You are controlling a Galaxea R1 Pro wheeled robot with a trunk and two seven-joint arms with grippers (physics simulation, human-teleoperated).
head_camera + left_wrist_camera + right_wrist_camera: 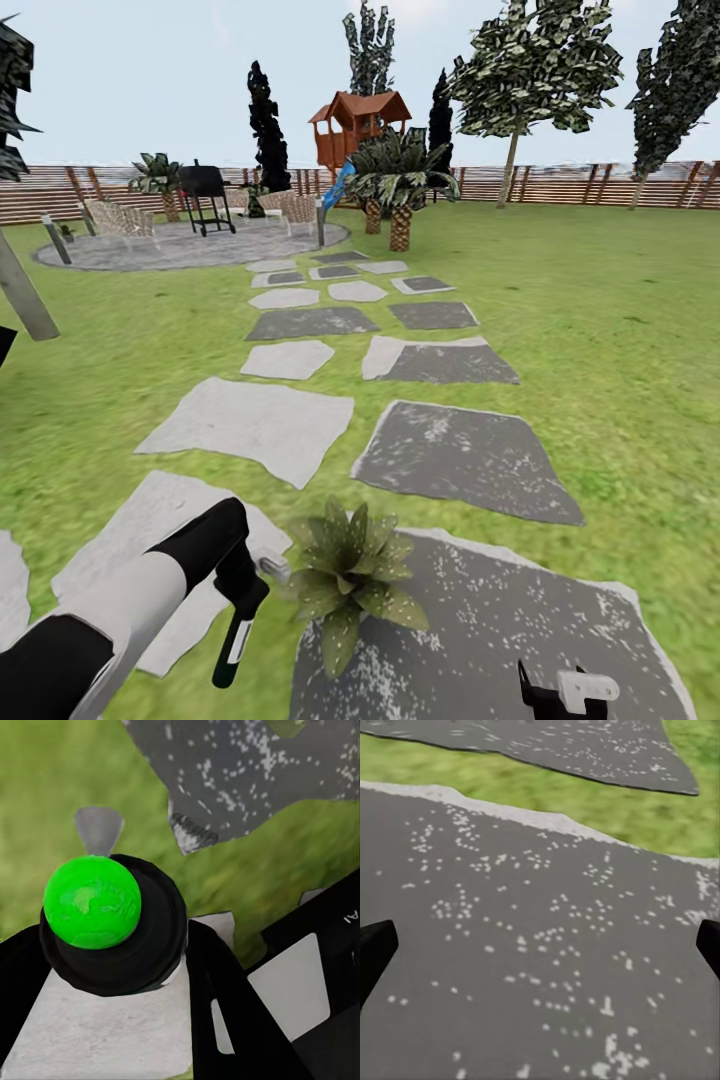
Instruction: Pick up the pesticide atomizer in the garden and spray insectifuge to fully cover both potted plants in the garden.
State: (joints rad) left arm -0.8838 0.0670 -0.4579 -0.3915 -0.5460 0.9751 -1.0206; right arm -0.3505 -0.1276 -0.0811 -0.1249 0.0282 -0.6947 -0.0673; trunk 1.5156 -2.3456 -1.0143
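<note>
My left gripper (238, 620) hangs low at the left, shut on the pesticide atomizer (262, 572). The atomizer's small pale nozzle points toward a potted plant (350, 580), a low rosette of pointed green leaves at the edge of a dark stepping stone (500, 620). The left wrist view looks down on the atomizer (94, 904): a round black body with a bright green top and a grey nozzle, held between black fingers with a white pad (289, 982). My right gripper (565, 690) (540, 949) is open above the same dark stone, nothing between its fingers.
Grey stepping stones (255, 425) lead over the lawn to a round paved patio (190, 245) with a black grill (205, 195), chairs and a grey bollard (320, 222). Palms (400, 185), a wooden playhouse (358, 125) and the brown fence (590, 185) lie beyond. A pale trunk (25, 290) leans at the left.
</note>
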